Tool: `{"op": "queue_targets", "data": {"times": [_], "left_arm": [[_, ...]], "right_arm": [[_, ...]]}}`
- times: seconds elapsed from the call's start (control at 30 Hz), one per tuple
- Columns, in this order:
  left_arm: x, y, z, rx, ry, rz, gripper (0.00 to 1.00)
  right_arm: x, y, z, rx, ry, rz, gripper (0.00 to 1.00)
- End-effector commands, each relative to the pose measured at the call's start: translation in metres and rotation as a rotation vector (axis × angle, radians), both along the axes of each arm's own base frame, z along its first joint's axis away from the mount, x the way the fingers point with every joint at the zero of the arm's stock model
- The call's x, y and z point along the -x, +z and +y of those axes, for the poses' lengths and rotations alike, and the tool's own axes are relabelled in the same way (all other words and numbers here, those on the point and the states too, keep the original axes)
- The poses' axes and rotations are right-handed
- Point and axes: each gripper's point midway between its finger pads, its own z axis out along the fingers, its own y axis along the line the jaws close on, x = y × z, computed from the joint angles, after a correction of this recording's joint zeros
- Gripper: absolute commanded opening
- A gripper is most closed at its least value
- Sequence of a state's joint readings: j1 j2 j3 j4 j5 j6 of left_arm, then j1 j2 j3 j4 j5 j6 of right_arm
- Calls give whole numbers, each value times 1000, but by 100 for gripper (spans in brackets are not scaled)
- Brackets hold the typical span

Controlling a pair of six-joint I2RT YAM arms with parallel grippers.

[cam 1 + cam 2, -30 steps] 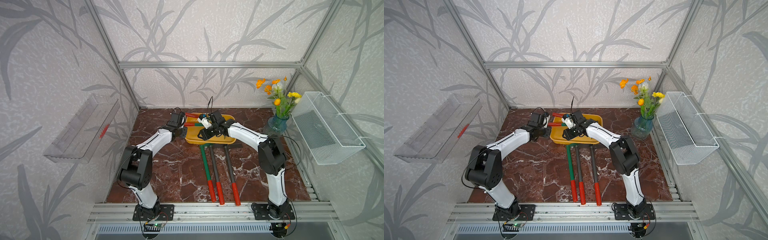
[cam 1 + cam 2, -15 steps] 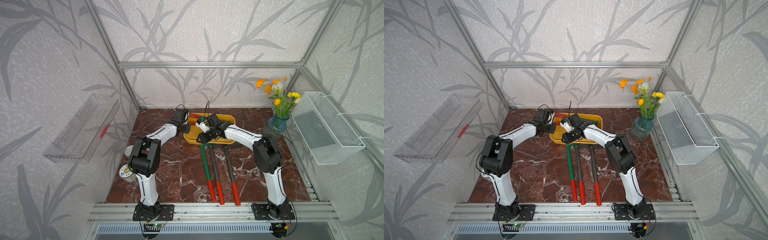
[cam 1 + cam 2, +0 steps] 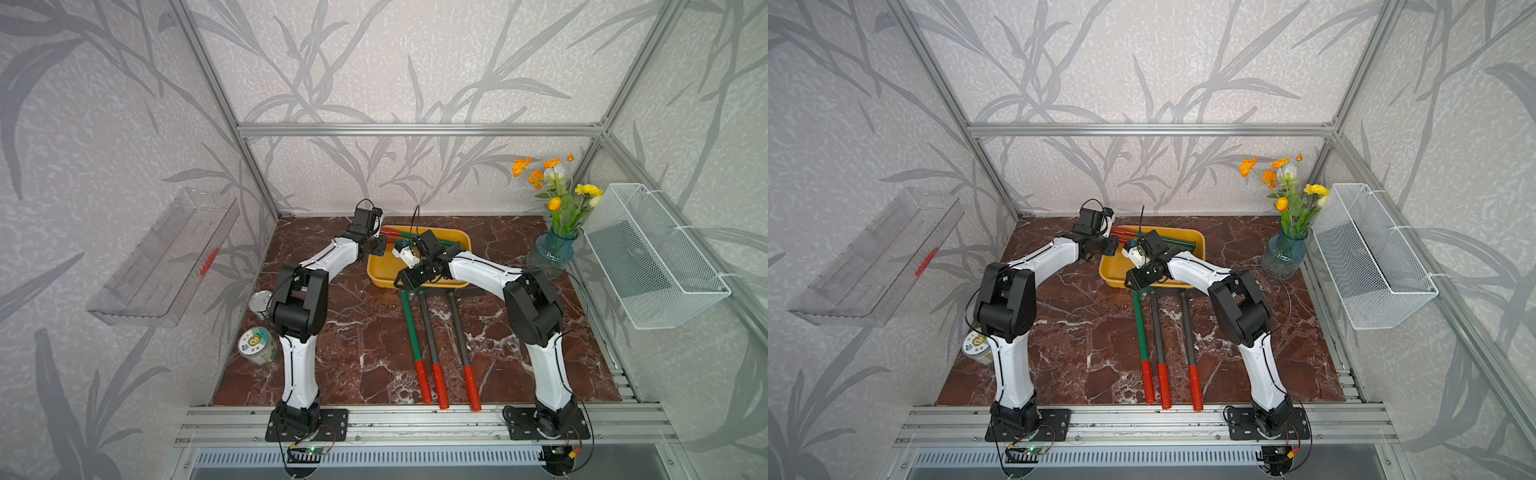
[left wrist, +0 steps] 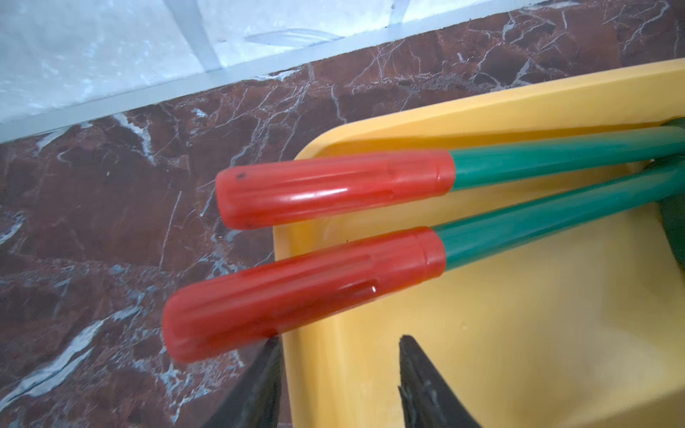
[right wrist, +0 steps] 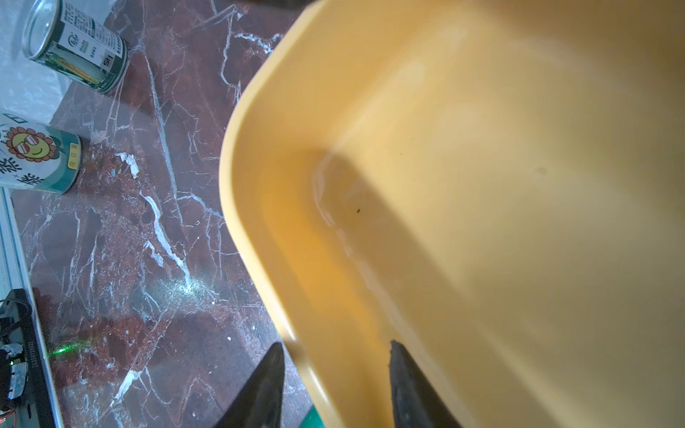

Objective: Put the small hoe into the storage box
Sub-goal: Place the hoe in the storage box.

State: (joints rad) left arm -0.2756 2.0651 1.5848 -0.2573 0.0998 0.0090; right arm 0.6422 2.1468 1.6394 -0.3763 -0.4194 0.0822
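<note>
Well left of the storage box (image 3: 380, 274), a clear tray (image 3: 162, 257) hangs on the wall and two cans (image 3: 257, 347) stand on the marble. The left gripper (image 4: 339, 341) straddles the box's left rim, jaws spread, pinching nothing. Two green-shafted tools (image 4: 333, 189) lie in the box just beyond it, red grips overhanging the rim; which is the small hoe cannot be told. The right gripper (image 5: 335, 346), likewise spread, straddles the box's front-left corner. Three long tools (image 3: 430, 332) lie before the box; a vase (image 3: 552, 253) and a wire basket (image 3: 652, 257) are to its right.
</note>
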Motion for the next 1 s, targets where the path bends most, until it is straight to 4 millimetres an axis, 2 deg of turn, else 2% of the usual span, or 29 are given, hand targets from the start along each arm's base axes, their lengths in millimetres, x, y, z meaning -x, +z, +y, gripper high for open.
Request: {"op": "queue_targets", "data": {"times": [0.0, 0.1, 0.27, 0.37, 0.43, 0.5, 0.57, 0.63, 0.73, 0.83, 0.97], "left_arm": [[-1, 4, -10, 22, -41, 10, 50], [3, 13, -6, 20, -35, -9, 51], [12, 61, 7, -14, 1, -89, 53], [19, 104, 23, -32, 72, -166, 55], [31, 136, 38, -18, 160, -213, 56], [51, 162, 45, 38, 213, -233, 57], [79, 174, 42, 127, 227, -210, 57], [114, 169, 35, 197, 244, -169, 57], [169, 137, 9, 203, 212, -47, 57], [220, 104, -19, 226, 187, 105, 57], [270, 62, -60, 348, 190, 272, 57]], "right_arm": [[3, -6, -3, 7, -7, 19, 46], [-2, 6, -5, -6, -14, -4, 46], [-22, 47, -7, -60, -32, -88, 46], [-40, 83, -10, -107, -54, -165, 46], [-53, 115, -19, -142, -87, -226, 46], [-59, 145, -29, -171, -119, -282, 46], [-59, 174, -44, -190, -168, -334, 46], [-53, 197, -63, -206, -226, -372, 46], [-35, 217, -86, -232, -284, -403, 47], [-14, 220, -106, -237, -326, -411, 47], [9, 217, -130, -270, -388, -403, 47]]}}
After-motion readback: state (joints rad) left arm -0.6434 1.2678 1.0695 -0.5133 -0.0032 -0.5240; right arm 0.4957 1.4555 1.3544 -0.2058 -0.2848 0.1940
